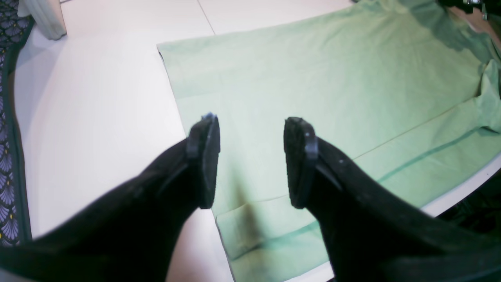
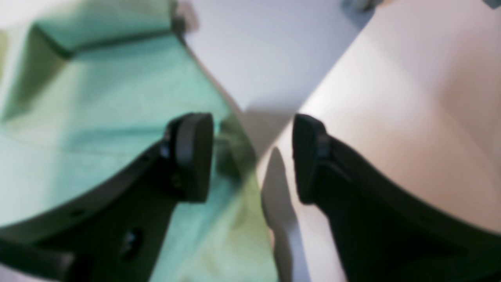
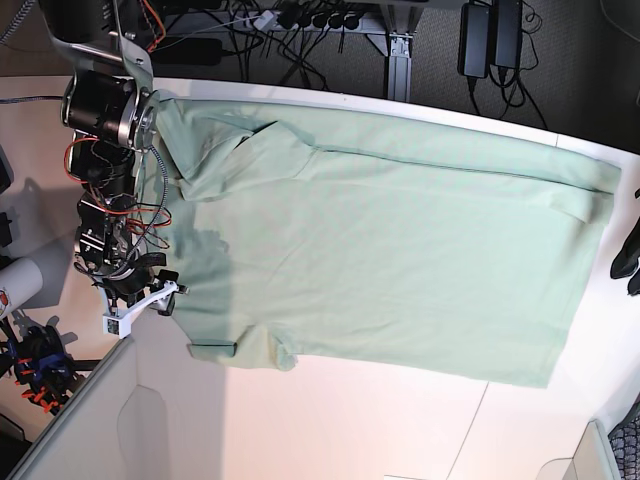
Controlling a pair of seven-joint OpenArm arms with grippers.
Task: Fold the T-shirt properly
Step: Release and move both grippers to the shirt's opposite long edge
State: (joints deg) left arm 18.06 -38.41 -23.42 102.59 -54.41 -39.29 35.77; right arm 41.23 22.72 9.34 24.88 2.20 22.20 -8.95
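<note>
**Two open tools, one partly folded shirt**

One T-shirt lies spread nearly flat across the white counter, collar end toward the right arm and hem toward the left arm; it fills most of the counter's width in the base view. One body fold is visible: the far side lies turned inward in a long strip, with its sleeve turned near the collar end, and a small corner at the near edge is doubled back, so by this evidence the task stands just past its first side fold, with the other main folds left to make. Left tool: jaws apart, gripping nothing, poised over the hem edge where cloth meets bare counter. Right tool: jaws likewise apart and empty, straddling the cloth's border, one finger over green fabric, the other over white surface; this view is blurred, so contact with the cloth cannot be judged. Count: one shirt; two arms, each with one tool; one counter. Cables and power adapters hang behind the far edge.
</note>
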